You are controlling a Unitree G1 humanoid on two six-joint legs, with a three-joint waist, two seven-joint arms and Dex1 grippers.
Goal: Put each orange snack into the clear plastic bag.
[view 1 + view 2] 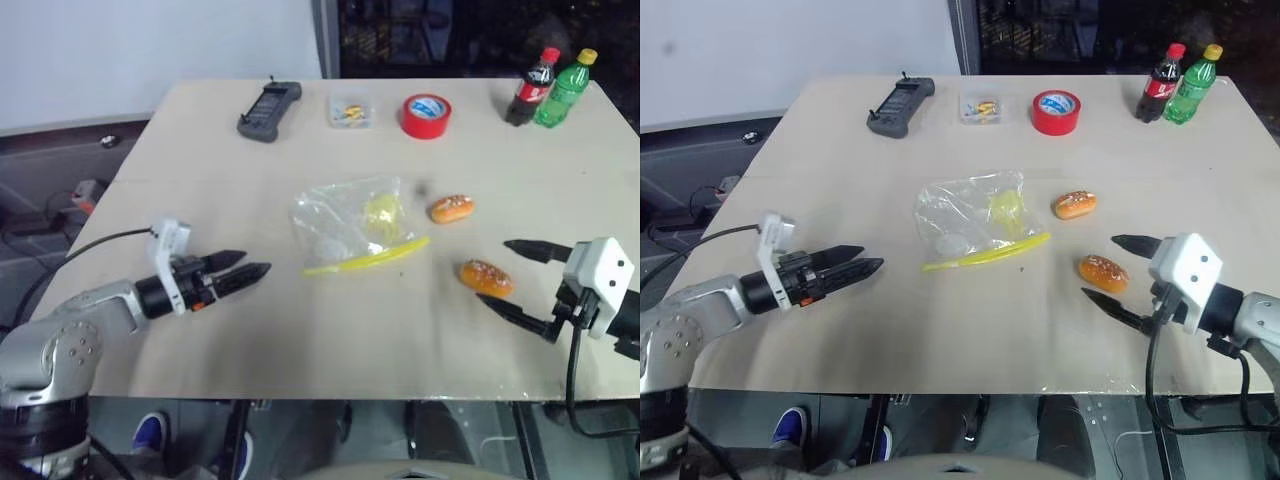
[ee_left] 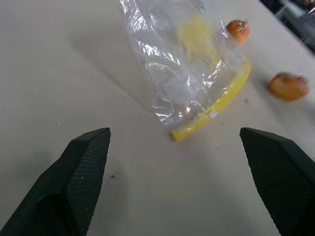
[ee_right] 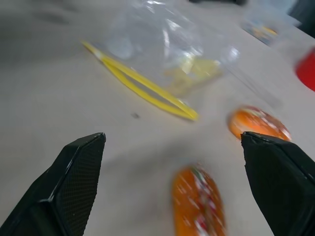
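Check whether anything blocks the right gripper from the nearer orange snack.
Nothing visible does. The right gripper is open, and the nearer orange snack lies on bare table right by its fingertips, apart from the other snack and the clear plastic bag.

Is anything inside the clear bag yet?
No snack is inside the clear plastic bag; only faint yellow print shows through it. Both orange snacks lie on the table beside it. The crinkles hide nothing large.

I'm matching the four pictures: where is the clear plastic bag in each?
Left eye view: clear plastic bag at table centre.
Right eye view: centre, left of both snacks.
Left wrist view: upper middle.
Right wrist view: upper middle.
Shared landmark: the bag's yellow seal strip.
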